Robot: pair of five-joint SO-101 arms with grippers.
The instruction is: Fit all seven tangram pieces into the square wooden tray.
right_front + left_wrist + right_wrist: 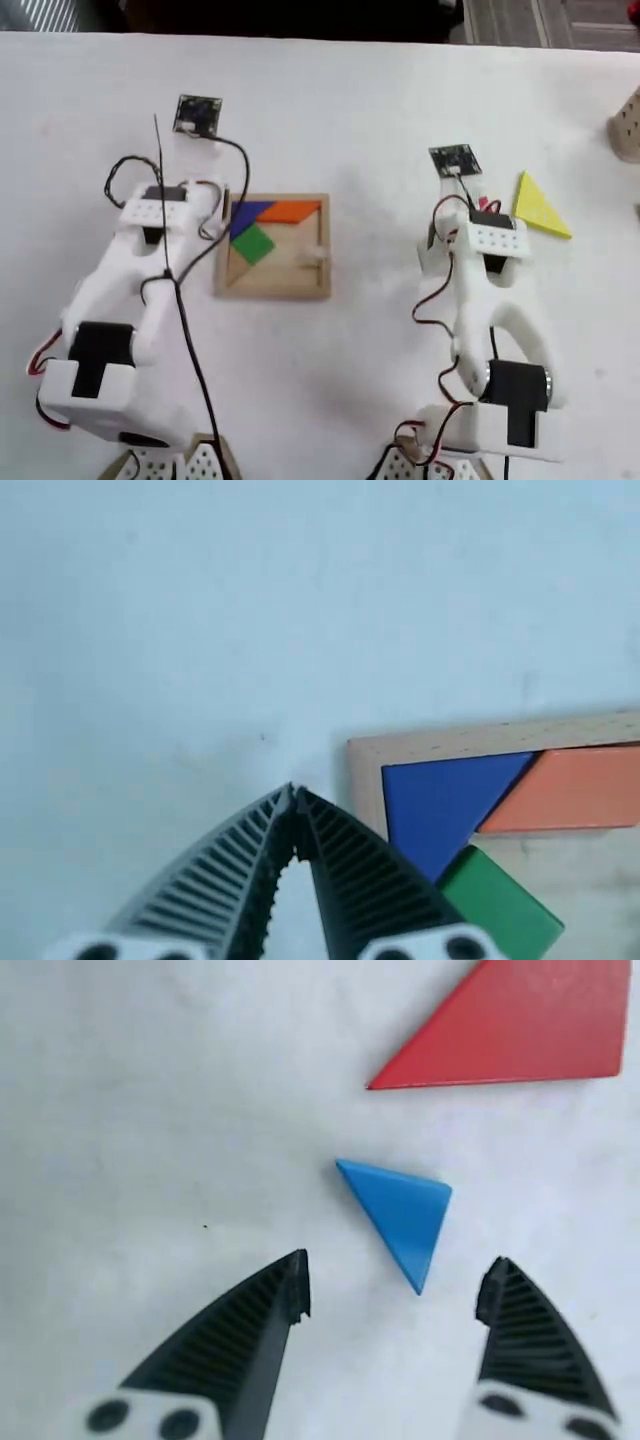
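White table — left fingers together beside tray, right fingers apart near small blue triangle

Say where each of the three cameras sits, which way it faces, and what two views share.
High view: fixed above the table, looking down on the wooden tray, a yellow triangle, the left arm and right arm.
Left wrist view: on the left arm, looking past its shut left gripper at the tray's corner.
Right wrist view: on the right arm, looking past its open right gripper at a blue triangle and a red triangle.
Shared: high and left wrist views show the tray's blue piece, orange piece and green piece.
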